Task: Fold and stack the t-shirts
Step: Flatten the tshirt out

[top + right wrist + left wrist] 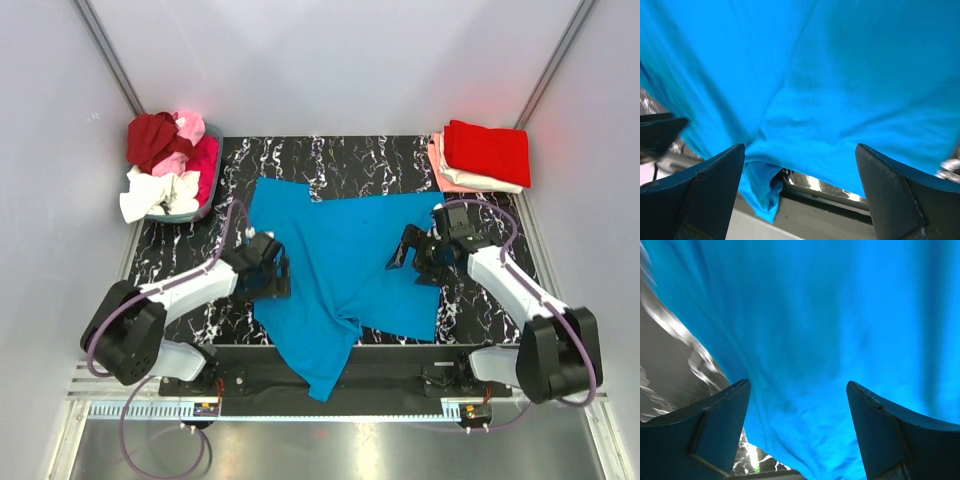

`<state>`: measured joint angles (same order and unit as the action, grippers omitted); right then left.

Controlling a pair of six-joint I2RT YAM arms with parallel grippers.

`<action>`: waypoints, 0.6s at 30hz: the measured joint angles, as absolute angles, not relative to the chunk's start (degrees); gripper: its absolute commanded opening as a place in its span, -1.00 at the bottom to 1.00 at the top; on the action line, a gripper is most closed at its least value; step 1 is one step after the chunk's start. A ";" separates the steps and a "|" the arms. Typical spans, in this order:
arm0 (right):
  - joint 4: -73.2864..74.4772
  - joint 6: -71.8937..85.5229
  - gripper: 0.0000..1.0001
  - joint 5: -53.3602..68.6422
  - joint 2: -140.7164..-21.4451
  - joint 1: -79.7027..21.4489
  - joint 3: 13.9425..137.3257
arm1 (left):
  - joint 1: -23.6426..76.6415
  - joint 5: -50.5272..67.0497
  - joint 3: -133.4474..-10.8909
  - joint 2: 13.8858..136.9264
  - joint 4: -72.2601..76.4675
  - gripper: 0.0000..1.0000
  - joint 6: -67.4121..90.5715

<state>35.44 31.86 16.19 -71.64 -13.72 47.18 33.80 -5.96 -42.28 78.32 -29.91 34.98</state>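
Cannot see the middle of the marbled surface (380, 165) under the spread blue t-shirt (340, 250), itself cut off by the frame in both wrist views. Cannot count the heaped shirts (170, 165) in the basket (196, 214), with the lower ones buried. Shows only thin pink and cream edges (440, 170) beneath the folded red t-shirt (490, 150).

The blue t-shirt (345, 260) is soft matt cloth, lightly creased. Under it the counter (385, 165) is glossy black with white marble-like veining that catches the light. The left fingers (720, 430) look like dark, smooth matt plastic. Far right, the folded red t-shirt (490, 150) is matt cloth too. The near strip (330, 445) is brushed metal.
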 measured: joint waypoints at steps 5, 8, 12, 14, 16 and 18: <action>30.04 33.08 0.99 21.93 -78.19 -13.63 41.12 | 34.22 -3.14 -38.48 76.16 -24.45 0.67 38.81; 26.70 33.06 0.81 25.26 -81.47 -11.03 38.26 | 33.87 -3.88 -38.48 76.36 -24.88 0.68 39.05; 23.14 35.35 0.83 35.86 -83.77 0.78 35.51 | 28.91 -3.88 -37.80 76.64 -25.58 0.67 38.17; 22.92 36.67 0.92 38.09 -84.75 4.27 35.24 | 24.64 -3.73 -37.45 76.18 -25.47 0.67 37.23; 23.00 37.23 0.99 38.13 -84.62 5.02 35.22 | 21.71 -4.32 -37.45 76.12 -25.85 0.66 36.53; 23.14 37.52 0.99 37.08 -83.74 4.99 35.22 | 20.38 -4.86 -37.85 76.40 -26.57 0.65 35.79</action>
